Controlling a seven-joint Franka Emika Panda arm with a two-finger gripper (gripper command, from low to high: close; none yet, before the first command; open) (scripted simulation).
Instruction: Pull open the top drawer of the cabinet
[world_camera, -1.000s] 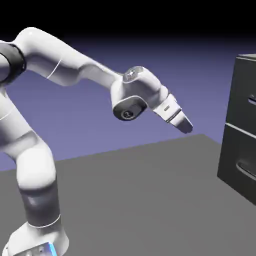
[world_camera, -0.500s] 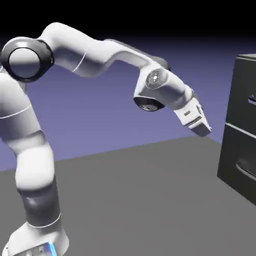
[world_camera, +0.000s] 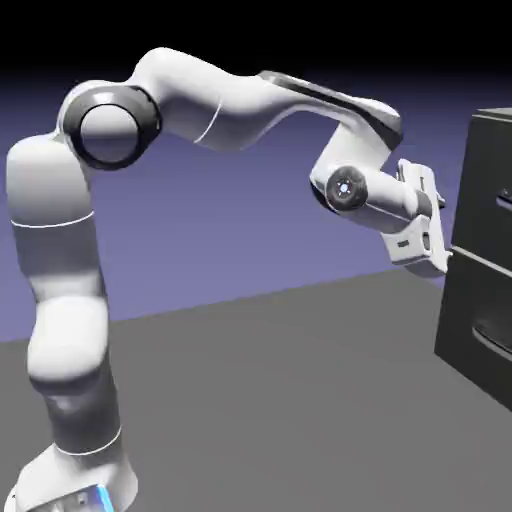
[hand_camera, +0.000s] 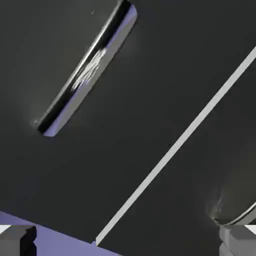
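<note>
I see the top drawer (hand_camera: 150, 75) shut, its handle (hand_camera: 87, 70) ungrasped; my gripper (hand_camera: 128, 240), jaws spread and empty, hangs near the cabinet (world_camera: 485, 260).

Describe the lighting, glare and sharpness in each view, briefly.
Exterior view: soft, even light, sharp; a black band across the top, the cabinet cut off at the right edge, the gripper near its front. Hand view: rolled, dark panels fill it; the top drawer bar handle shows streaky glare; the seam is crisp.
</note>
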